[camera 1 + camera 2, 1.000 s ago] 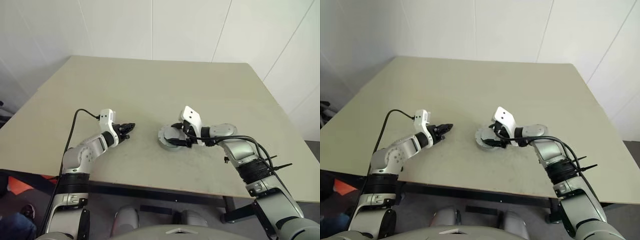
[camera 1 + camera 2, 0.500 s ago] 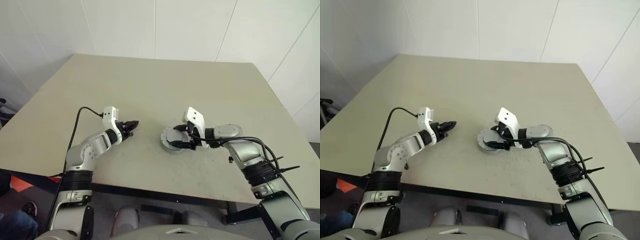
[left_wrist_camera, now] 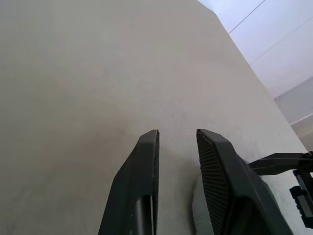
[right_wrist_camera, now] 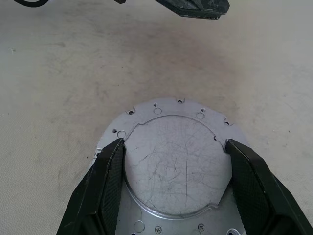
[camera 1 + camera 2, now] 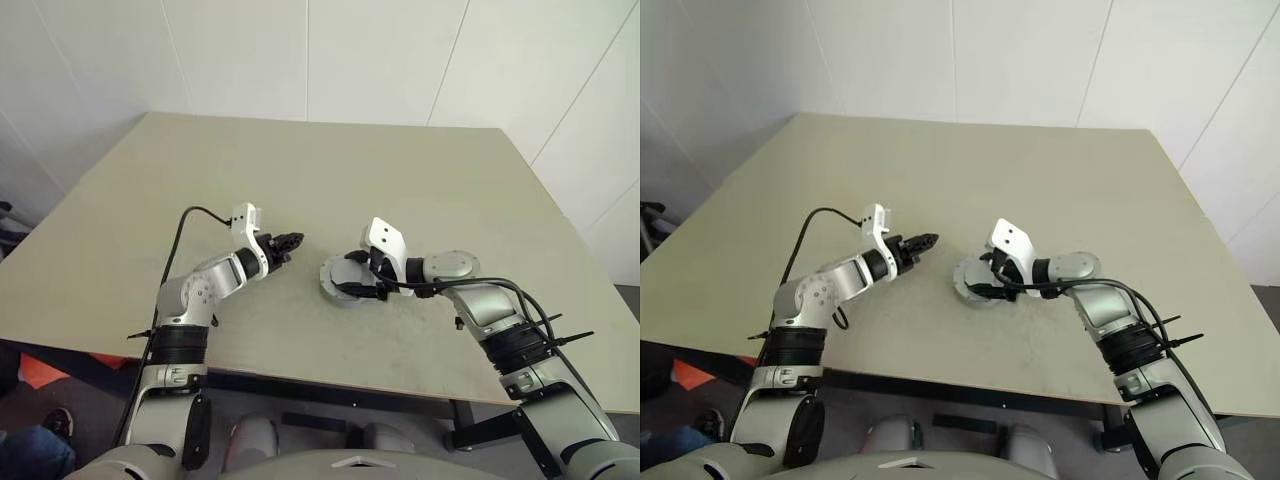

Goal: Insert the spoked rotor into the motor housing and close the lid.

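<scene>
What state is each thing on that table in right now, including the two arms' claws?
Round metal part: flat on the table, its scratched silver cover closed on top.
Right end effector: closed on the part, one finger on either side of its raised centre.
Left end effector: slightly open, empty, above the table beside the part.

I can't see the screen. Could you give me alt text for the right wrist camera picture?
The right gripper has its two black fingers closed on either side of a round, scratched grey metal part lying flat on the beige table. The left gripper shows dark beyond it.
</scene>
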